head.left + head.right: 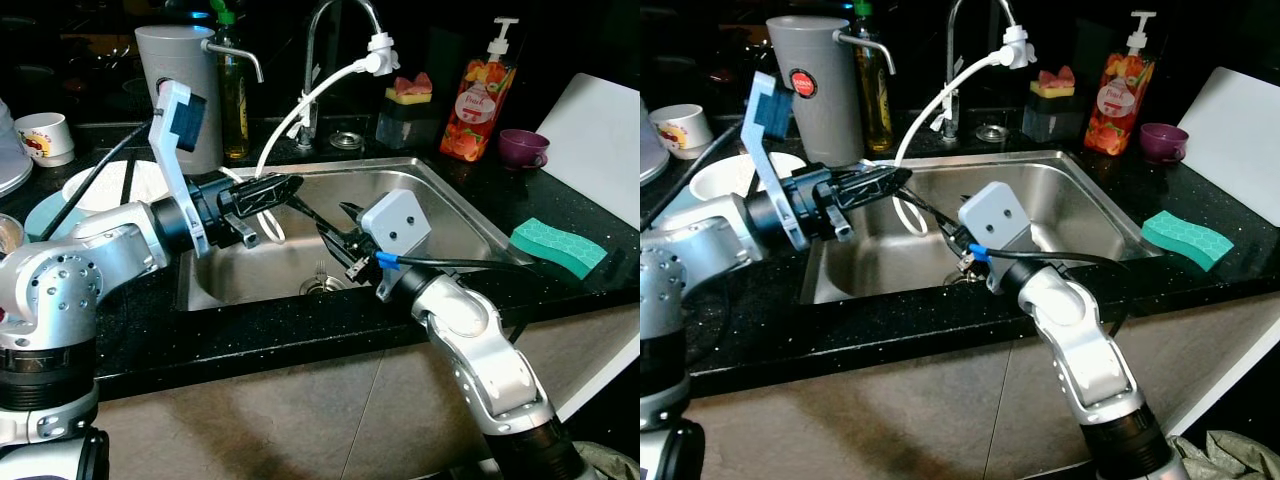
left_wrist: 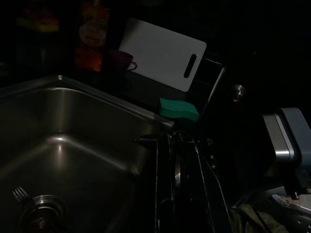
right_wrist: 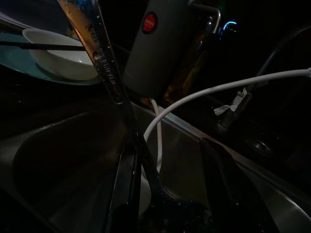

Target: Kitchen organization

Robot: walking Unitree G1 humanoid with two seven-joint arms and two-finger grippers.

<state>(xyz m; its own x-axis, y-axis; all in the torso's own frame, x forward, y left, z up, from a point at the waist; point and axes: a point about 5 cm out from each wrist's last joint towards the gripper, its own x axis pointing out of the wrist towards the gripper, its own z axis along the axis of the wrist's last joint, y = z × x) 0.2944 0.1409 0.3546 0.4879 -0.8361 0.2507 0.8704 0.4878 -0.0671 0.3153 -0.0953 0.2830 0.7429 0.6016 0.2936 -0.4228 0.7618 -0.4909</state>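
Both arms over the sink (image 1: 455,200), clearing barely begun.
Left gripper grasps a spoon (image 3: 104,63); right gripper is open around it; a fork (image 2: 19,194) waits at the drain.

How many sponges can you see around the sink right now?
2. A green sponge lies on the black counter to the right of the sink. A yellow sponge sits in the black holder behind the sink, beside the faucet. Others may be hidden.
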